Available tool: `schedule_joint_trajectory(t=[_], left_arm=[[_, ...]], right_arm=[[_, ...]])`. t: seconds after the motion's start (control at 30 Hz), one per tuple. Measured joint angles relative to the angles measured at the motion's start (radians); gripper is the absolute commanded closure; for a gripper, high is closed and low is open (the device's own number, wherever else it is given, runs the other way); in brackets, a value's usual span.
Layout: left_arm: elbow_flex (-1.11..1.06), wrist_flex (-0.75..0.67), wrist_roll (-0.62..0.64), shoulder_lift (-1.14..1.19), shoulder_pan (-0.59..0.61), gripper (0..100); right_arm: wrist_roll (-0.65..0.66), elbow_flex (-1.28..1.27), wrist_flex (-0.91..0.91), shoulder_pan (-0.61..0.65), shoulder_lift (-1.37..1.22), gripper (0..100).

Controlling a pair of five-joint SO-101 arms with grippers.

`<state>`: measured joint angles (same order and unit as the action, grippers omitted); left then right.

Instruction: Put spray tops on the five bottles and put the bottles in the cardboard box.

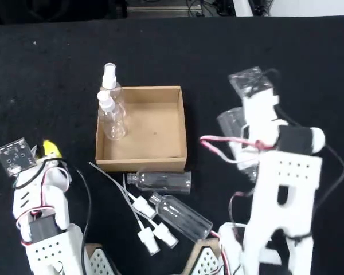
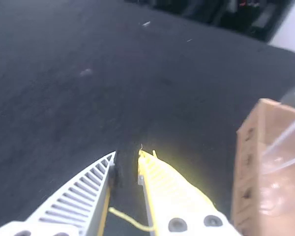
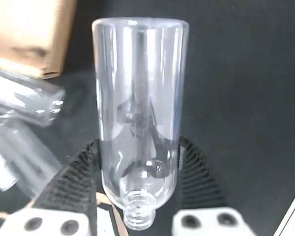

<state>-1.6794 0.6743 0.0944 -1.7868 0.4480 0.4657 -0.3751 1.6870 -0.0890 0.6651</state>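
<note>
My right gripper (image 3: pixel 137 152) is shut on a clear bottle (image 3: pixel 137 98) with no top, its open neck toward the wrist; in the high view this bottle (image 1: pixel 232 123) hangs right of the cardboard box (image 1: pixel 160 154). Two bottles with spray tops stand at the box's left wall, one (image 1: pixel 112 119) inside and one (image 1: pixel 110 85) at the far corner. Two topless bottles (image 1: pixel 160 181) (image 1: pixel 182 217) lie in front of the box. Three loose spray tops (image 1: pixel 143 205) (image 1: pixel 150 240) (image 1: pixel 165 235) with thin tubes lie beside them. My left gripper (image 2: pixel 127 160) is shut and holds nothing, low and left of the box (image 2: pixel 255 162).
Black cloth covers the table (image 1: pixel 275 51). Both arm bases stand at the front edge. Wide bare cloth lies behind the box and at the far left. A red cable (image 1: pixel 218 150) loops off the right arm toward the box.
</note>
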Motion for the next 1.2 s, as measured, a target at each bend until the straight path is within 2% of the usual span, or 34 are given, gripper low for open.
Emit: schedule_joint_trajectory(t=[0.2,0.47,0.7,0.9,1.2], left_arm=[[0.035,0.069,0.002,0.0,0.158,93],[0.215,0.158,-0.002,-0.002,0.35,93],[0.341,0.221,-0.057,0.04,0.396,93],[0.546,0.235,-0.058,0.322,0.476,93],[0.887,0.238,-0.058,0.807,0.72,93]], right_arm=[[0.0,0.11,0.044,0.25,0.092,94.9],[-0.018,0.167,0.044,0.687,0.097,94.9],[-0.147,0.167,0.034,1.014,-0.055,94.9],[-0.198,0.167,-0.054,1.109,-0.175,94.9],[-0.302,0.089,-0.347,1.211,-0.362,94.9]])
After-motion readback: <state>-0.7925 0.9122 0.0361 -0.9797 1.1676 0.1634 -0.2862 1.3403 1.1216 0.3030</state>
